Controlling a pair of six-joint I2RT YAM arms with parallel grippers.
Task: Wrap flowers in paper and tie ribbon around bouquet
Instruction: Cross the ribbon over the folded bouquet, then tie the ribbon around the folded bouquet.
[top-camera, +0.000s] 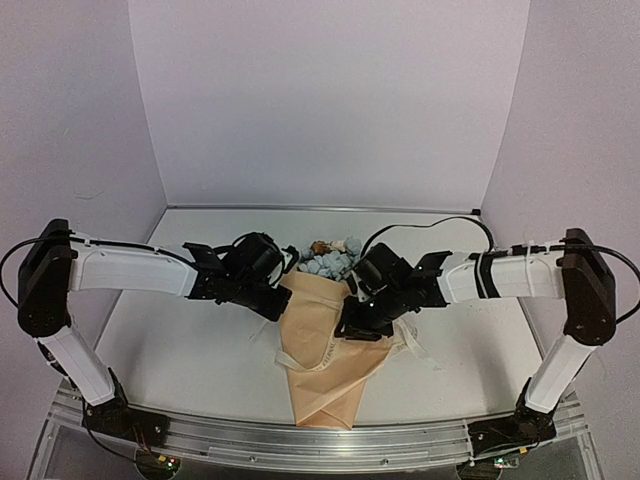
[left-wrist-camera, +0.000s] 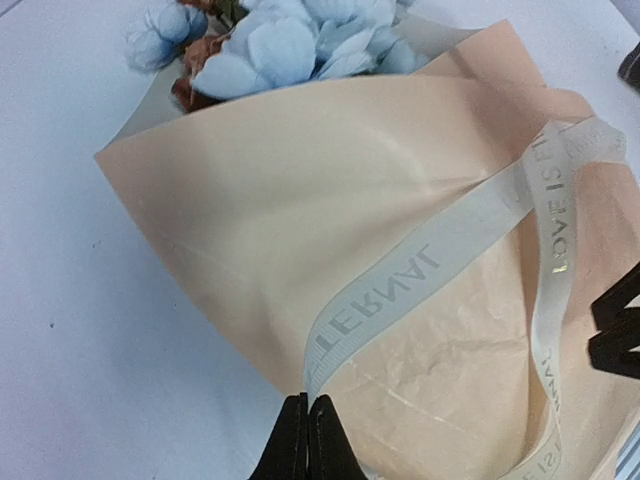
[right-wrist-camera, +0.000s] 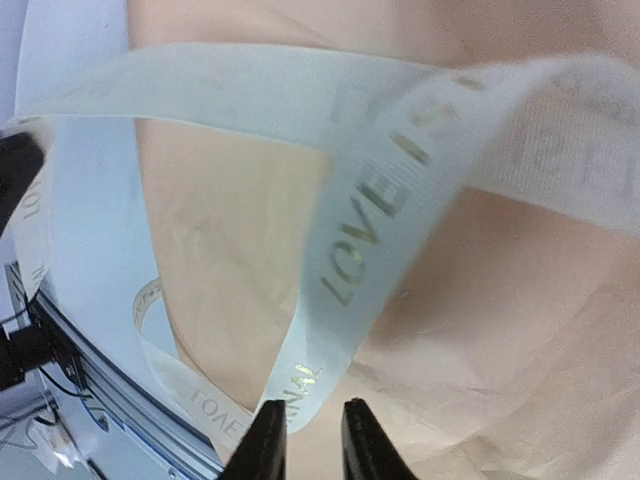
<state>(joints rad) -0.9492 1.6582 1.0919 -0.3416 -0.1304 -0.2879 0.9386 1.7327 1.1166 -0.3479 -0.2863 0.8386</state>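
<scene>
Wrapping looks finished. The paper (top-camera: 325, 395) is rolled into a cone around the flowers (top-camera: 330, 262), and the bouquet (top-camera: 312, 330) lies in the middle of the table (top-camera: 180, 340), with its blooms toward the far side and its point toward my bases. What is left is the tie. The ribbon (left-wrist-camera: 400, 290) lies across the cone and crosses over itself, but I see no knot drawn tight. I judge the tying to be half done at most.

My left gripper (left-wrist-camera: 308, 408) is pressed fully together on one run of the ribbon, at the cone's edge. My right gripper (right-wrist-camera: 310, 410) has its jaws a little apart. The ribbon comes down to the tips, and I cannot tell whether it is caught there or only lying against them.

The overhead view gives the layout: both arms meet over the cone, one at each side, and a loose tail of ribbon lies on the table to the right. It hides both sets of jaws. The left wrist view shows the pinch plainly. It also shows the ribbon running up to a fold at the cone's far edge and doubling back, and blue petals spilling from the wide end. Only the right wrist view shows the crossing close up, though blurred, and a further loop of ribbon lying lower down.
</scene>
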